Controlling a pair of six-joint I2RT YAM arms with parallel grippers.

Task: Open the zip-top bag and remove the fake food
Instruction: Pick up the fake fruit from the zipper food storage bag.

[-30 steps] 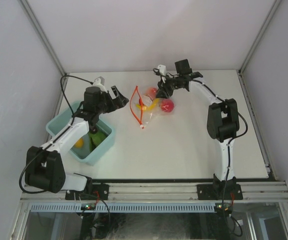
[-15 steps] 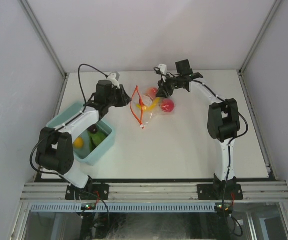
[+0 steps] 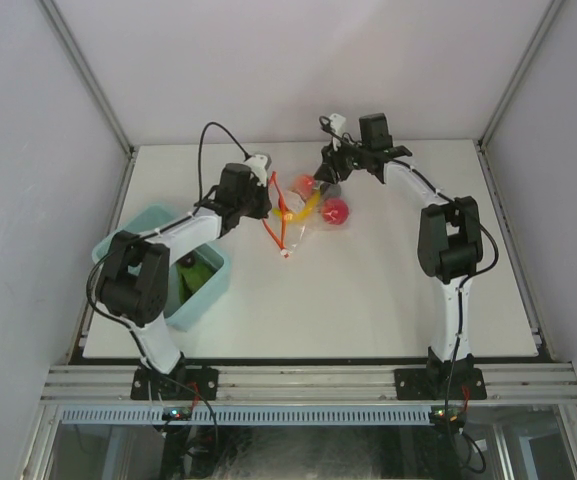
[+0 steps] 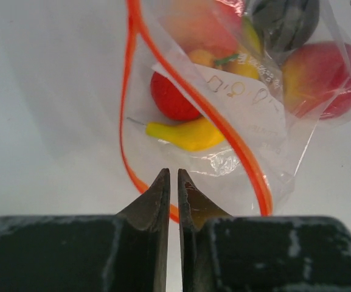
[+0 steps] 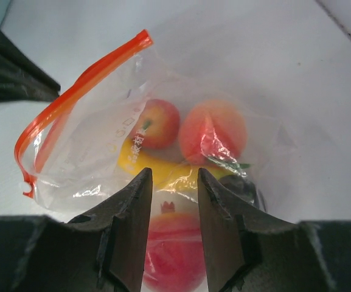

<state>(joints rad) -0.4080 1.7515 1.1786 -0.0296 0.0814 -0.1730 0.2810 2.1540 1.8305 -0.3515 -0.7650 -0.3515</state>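
Since a second ago the left gripper (image 3: 261, 197) has moved from beside the blue bin (image 3: 211, 290), which holds a green piece (image 3: 196, 270), to the mouth of the zip-top bag (image 3: 303, 212) lying mid-table. Its wrist view shows the claw pressed together and empty before the gaping zip strip (image 4: 224, 125), so the opening looks done, but fake food such as the apple (image 4: 172, 97) and banana (image 4: 187, 134) remains inside. The right gripper (image 5: 174, 182) stands part-spread at the bag's far end; I cannot tell whether it grips.

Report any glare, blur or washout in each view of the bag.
Top external: even, sharp light, soft shadows, the zip-top bag small. Left wrist: left claw blurred and dark up close, white table washed out. Right wrist: right claw blurred, white glare streaks on the plastic over the peach-coloured fruit.
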